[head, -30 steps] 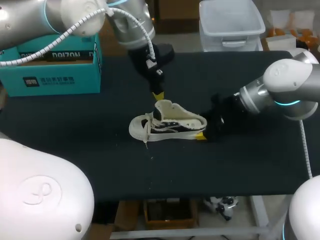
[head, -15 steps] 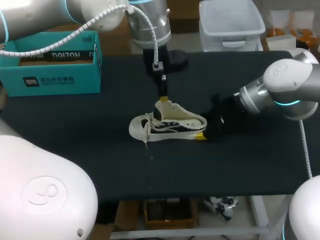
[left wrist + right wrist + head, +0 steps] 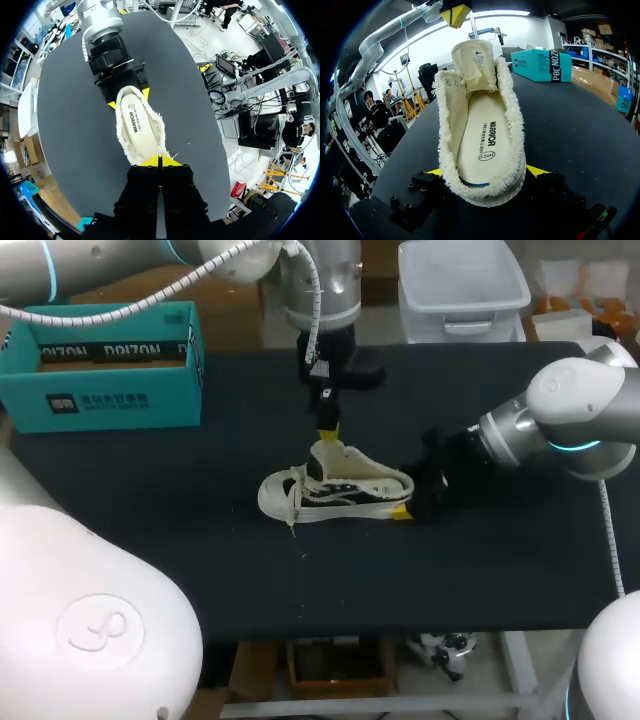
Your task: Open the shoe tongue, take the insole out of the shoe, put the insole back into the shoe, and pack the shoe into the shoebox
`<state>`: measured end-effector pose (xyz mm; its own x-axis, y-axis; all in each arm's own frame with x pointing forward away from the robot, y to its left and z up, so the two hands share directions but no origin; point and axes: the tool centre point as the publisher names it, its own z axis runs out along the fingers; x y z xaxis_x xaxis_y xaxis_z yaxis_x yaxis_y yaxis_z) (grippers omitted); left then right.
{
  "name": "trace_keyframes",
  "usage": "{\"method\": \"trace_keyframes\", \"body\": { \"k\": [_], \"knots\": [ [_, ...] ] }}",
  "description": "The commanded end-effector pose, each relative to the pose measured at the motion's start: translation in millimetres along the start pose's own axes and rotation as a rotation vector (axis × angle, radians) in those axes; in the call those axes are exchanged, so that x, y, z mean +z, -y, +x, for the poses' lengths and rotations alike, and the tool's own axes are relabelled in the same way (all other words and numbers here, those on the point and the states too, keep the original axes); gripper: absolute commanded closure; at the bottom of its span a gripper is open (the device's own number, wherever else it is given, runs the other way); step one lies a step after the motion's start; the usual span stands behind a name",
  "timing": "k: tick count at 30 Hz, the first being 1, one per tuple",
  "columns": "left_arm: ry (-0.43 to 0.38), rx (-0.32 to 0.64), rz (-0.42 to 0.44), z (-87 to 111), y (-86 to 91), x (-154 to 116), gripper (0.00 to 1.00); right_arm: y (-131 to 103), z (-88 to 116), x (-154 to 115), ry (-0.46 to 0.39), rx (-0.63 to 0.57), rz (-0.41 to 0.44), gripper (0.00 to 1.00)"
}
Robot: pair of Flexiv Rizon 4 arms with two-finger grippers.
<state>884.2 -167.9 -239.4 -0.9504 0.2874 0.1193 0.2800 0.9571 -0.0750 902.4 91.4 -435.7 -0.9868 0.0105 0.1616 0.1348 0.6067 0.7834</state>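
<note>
Shoe [image 3: 335,490] sits mid-bench [image 3: 150,530]. In the head view its toe points to 9 o'clock and its heel to 3 o'clock. It has a cream upper with a fuzzy rim, a dark side panel, and loose laces at the toe end.

Insole [image 3: 482,145] is inside the shoe, lying along the footbed with its print facing up. Tongue [image 3: 472,57] stands up at the front of the opening.

Right tool [image 3: 485,174] is at the heel, on the shoe's 3 o'clock side. It is spread to heel width, with one yellow fingertip [image 3: 537,171] on each flank, both against the heel. It is grasping the shoe there.

Left tool [image 3: 328,430] hangs at the shoe's 12 o'clock, pointing down over the tongue. Its fingers are clenched tip to tip, with only a thin seam between them in its own wrist view. The tips are just above the top edge of the tongue. I can't tell whether they touch it, and I see nothing held between them.

Shoebox [image 3: 100,365] is teal with its top open. It is at 10 o'clock from the shoe, well apart, near the bench's far left corner.
</note>
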Motion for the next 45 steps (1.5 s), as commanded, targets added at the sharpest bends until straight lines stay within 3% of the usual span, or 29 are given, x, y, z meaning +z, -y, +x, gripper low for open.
{"method": "trace_keyframes", "body": {
  "k": [1, 13, 20, 24, 35, 45],
  "knots": [
    [-0.010, -0.001, -0.015, -3.3, 3.5, -1, 1.00, 13, -3, 11, -0.002, 0.001, -0.003, 1.00],
    [0.100, 0.150, -0.070, -2.8, 23.5, 14, 1.00, 13, -3, 11, -0.002, 0.001, -0.003, 1.00],
    [0.132, 0.048, -0.019, -7.1, 22.3, 39, 1.00, 13, -3, 11, -0.002, 0.001, -0.003, 1.00],
    [0.141, 0.049, 0.009, -7.9, 22.6, 57, 1.00, 13, -3, 11, -0.002, 0.001, -0.003, 1.00],
    [0.153, 0.019, -0.021, -18.4, 22.9, 86, 1.00, 13, -3, 11, -0.002, 0.001, -0.003, 1.00],
    [0.175, 0.021, -0.005, -28.8, 12.8, 111, 1.00, 13, -3, 11, -0.002, 0.001, -0.003, 1.00]
  ]
}}
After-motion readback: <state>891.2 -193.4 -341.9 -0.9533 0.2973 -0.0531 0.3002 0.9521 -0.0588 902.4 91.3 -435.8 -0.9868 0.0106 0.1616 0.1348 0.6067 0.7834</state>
